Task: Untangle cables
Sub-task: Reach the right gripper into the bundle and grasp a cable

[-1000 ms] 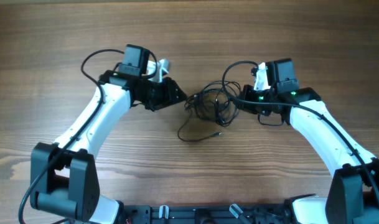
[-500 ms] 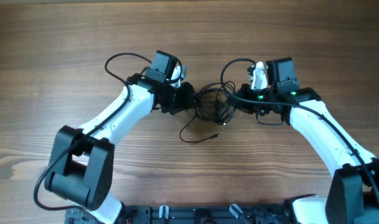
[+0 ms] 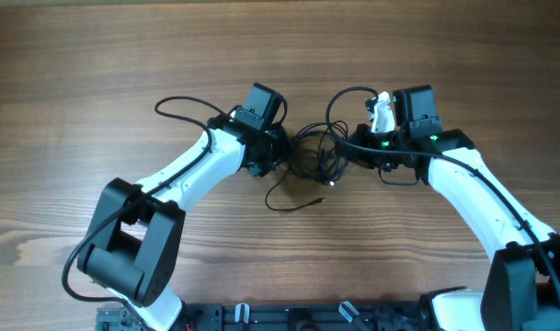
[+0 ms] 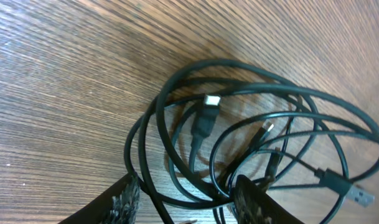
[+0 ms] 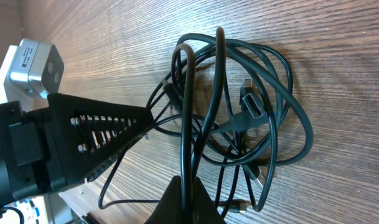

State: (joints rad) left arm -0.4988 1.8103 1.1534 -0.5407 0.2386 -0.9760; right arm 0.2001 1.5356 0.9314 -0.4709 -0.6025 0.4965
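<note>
On the brown table, the left fingers sit at the left edge of the cables — a bunch of thin black loops in the upper middle of the overhead view. In the left wrist view the two tips stand apart. A few strands lie between them, and they are not squeezed. One loose tail runs out below the bunch and ends in a small plug, just under the middle of the frame. On the right side of the bunch, the right fingers are clenched on one strand. In the right wrist view that strand goes straight into the pinched tips. The knot is not undone yet, so the step in hand looks like getting a hold on both sides. Next, I think the left fingers need to close on just one strand, not many. Then the two arms can pull apart gently, because a hard tug could make the knot tighter.
</note>
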